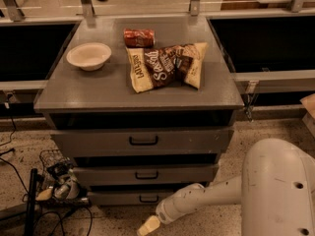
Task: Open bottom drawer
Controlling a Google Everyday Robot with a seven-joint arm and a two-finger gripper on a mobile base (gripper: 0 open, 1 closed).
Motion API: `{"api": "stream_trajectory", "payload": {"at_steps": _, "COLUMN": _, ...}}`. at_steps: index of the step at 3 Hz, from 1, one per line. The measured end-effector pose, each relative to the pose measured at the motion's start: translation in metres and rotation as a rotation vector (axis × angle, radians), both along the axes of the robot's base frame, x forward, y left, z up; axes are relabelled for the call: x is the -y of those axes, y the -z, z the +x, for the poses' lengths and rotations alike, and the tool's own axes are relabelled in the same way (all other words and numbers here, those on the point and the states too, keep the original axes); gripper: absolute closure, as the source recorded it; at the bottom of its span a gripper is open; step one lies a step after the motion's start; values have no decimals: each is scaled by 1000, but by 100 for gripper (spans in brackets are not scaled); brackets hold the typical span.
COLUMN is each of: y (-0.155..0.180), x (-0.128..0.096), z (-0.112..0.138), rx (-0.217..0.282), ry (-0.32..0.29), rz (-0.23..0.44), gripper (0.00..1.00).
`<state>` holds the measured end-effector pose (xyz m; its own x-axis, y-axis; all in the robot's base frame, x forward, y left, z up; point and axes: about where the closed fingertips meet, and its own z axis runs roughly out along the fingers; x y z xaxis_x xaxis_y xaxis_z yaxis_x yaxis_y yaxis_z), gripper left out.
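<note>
Cream-tipped gripper low near floor, just below shut, slim grey metal bottom drawer; impossible to tell how wide, nothing visibly held. Lift to small black loop handle, hook squarely, pull straight out, keeping white arm clear.

The gripper below the bottom drawer is too small to read.
</note>
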<state>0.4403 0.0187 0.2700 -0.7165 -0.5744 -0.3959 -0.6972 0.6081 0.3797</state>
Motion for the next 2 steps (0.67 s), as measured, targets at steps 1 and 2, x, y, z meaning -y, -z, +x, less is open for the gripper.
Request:
{"api": "stream_trajectory", "payload": {"at_steps": 1, "y": 0, "x": 0, "z": 0, "rx": 0, "ry": 0, "rz": 0, "gripper": 0}}
{"api": "stream_trajectory", "payload": {"at_steps": 2, "y": -7, "x": -7, "z": 3, "rx": 54, "ry": -24, "rz": 43, "gripper": 0}}
